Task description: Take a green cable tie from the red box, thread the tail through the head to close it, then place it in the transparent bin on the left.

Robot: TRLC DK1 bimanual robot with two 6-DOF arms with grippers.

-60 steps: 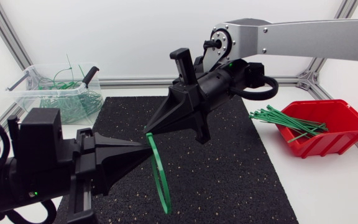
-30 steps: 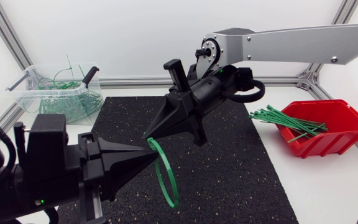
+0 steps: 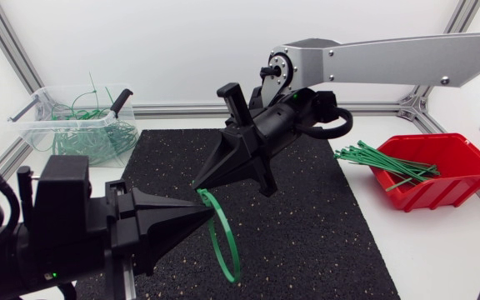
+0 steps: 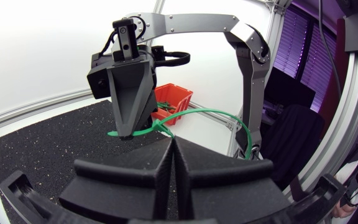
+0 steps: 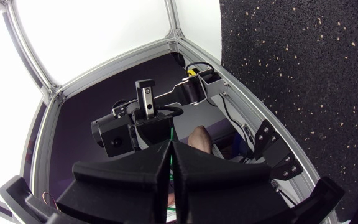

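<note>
Gripper, left (image 3: 206, 213): my fingers are pressed flat together, with only a thin seam between them in my left wrist view. They sit high over the front of the mat and point toward the right arm.
Hold, left: the green cable tie (image 4: 216, 111) crosses right at my fingertips and appears pinched there. From that point the band arcs away to one side and curves downward.
Gripper, right (image 3: 200, 185): these fingers are likewise closed to a seam. The gripper is almost level and its tip nearly meets the left one.
Hold, right: a thin green strip shows inside the seam in my right wrist view, so these fingers are clamped on the tie. The left wrist view shows that tip on the tie's short end.
Tie: it is bent into a loop that hangs in the air below the two tips, above the black mat (image 3: 323, 242) and touching neither container.
Closure: I cannot tell whether the tail is through the head.
Red box (image 3: 465, 179): it is on the right side of the table, with spare green ties (image 3: 382, 160) sticking out over its rim.
Transparent bin (image 3: 36, 125): it is at the far left, well apart from both grippers, and holds a tangle of looped ties (image 3: 98, 137).
</note>
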